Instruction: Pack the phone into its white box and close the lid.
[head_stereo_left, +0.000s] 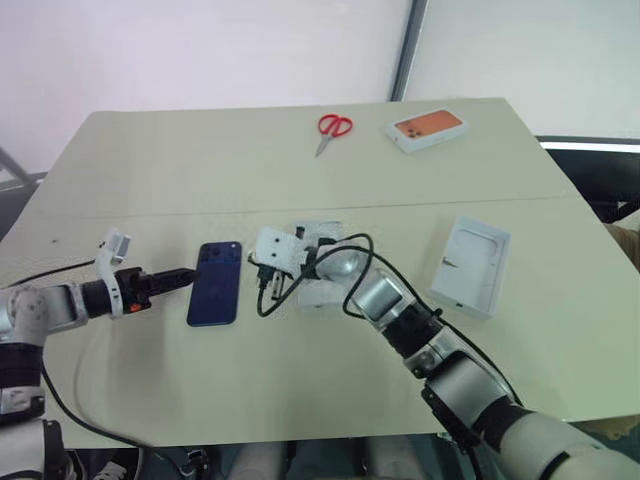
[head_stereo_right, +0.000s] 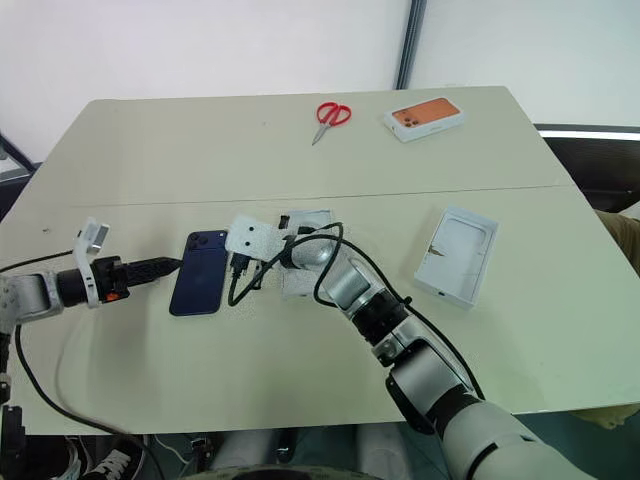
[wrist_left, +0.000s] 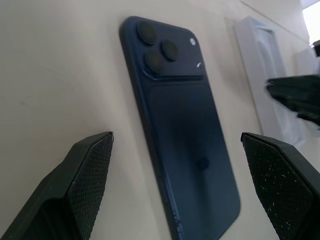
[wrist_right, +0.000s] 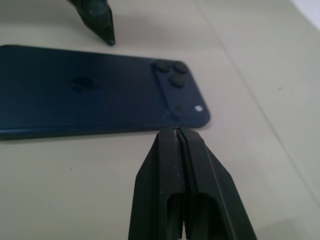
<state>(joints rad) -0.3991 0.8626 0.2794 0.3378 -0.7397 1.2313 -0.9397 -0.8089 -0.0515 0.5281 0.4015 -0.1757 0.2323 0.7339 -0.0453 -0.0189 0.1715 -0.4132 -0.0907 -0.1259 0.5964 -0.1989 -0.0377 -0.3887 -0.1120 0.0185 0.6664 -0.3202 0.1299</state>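
Still at pickup: phone (head_stereo_left: 215, 283) flat on table (head_stereo_left: 150, 180), left pincer (head_stereo_left: 188, 276) wide open and empty, right pincer (wrist_right: 176, 131) shut, empty, at its edge. Next: pinching, lifting toward box (head_stereo_left: 318, 262).

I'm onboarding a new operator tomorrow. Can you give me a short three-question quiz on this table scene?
1. True or false: the phone lies with its camera side up.
2. Which pincer is shut: the left pincer or the right pincer?
3. What red tool lies at the far side of the table? A) pliers B) scissors C) a marker

Key: 1. True; it lies flat on the table. 2. The right one, tips beside the phone's edge; the left one is open. 3. B.
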